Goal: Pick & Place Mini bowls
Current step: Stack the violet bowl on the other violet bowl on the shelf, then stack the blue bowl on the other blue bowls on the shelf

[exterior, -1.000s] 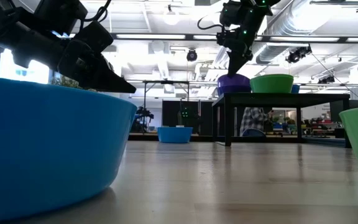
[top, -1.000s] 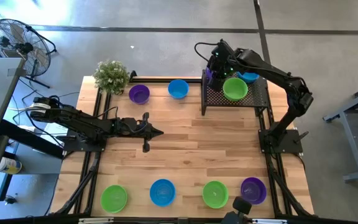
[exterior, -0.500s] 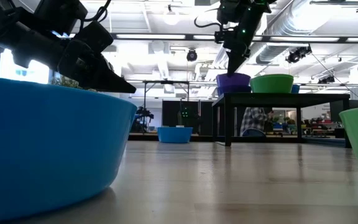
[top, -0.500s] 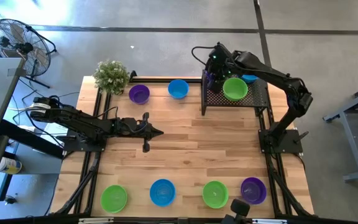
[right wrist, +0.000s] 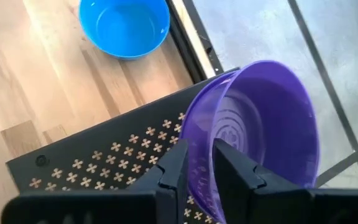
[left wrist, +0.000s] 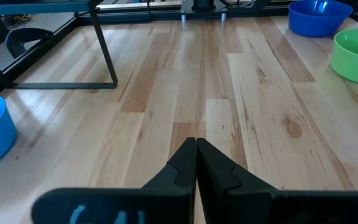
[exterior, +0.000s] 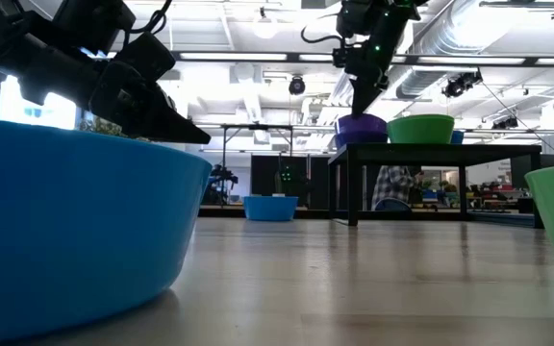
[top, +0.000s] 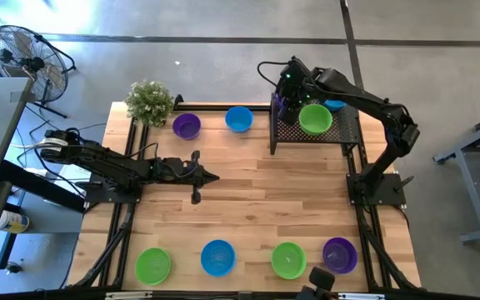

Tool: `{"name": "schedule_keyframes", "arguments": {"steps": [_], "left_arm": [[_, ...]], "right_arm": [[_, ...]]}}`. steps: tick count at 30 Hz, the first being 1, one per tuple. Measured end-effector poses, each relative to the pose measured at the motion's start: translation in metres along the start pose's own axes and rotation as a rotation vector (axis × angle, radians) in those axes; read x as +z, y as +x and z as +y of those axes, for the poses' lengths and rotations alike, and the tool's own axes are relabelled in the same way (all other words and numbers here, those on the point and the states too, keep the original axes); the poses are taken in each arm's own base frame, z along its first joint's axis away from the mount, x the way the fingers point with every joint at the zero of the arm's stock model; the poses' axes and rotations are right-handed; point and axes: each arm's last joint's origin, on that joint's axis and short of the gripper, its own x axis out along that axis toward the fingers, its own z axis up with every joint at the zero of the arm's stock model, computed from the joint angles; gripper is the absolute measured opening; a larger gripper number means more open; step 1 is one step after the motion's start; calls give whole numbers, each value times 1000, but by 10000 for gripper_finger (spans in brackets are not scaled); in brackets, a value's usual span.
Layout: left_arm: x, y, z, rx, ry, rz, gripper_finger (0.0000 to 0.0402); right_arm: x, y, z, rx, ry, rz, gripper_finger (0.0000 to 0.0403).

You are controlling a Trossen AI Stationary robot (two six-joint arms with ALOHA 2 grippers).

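Purple bowl (right wrist: 253,134) down on black tray (right wrist: 98,165), rim between right gripper (right wrist: 197,163) fingers, slightly parted, probably letting go; left gripper (left wrist: 196,163) pinched empty over mid-table, waiting.

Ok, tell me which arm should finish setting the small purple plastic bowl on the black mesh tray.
Right. The right gripper straddles the rim of the small purple plastic bowl over the black mesh tray; the left gripper waits shut at mid-table.
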Motion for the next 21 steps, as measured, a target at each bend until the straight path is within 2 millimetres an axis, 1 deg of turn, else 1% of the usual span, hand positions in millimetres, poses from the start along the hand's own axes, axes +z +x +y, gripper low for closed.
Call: {"name": "schedule_keyframes", "arguments": {"steps": [4,7,9,11,18,21], "left_arm": [[0,0,0,0,0,0,1],[0,0,0,0,0,0,1],[0,0,0,0,0,0,1],[0,0,0,0,1,0,1],[0,0,0,0,2,0,1],[0,0,0,0,2,0,1]], "right_arm": [[-3,7,2,22,-6,-2,59],[-8,13,4,24,-37,23,37],[-9,15,4,17,-59,31,15],[-8,14,4,7,-66,25,4],[-6,11,3,7,-55,-7,28],[-6,6,5,-3,-47,-18,39]]}}
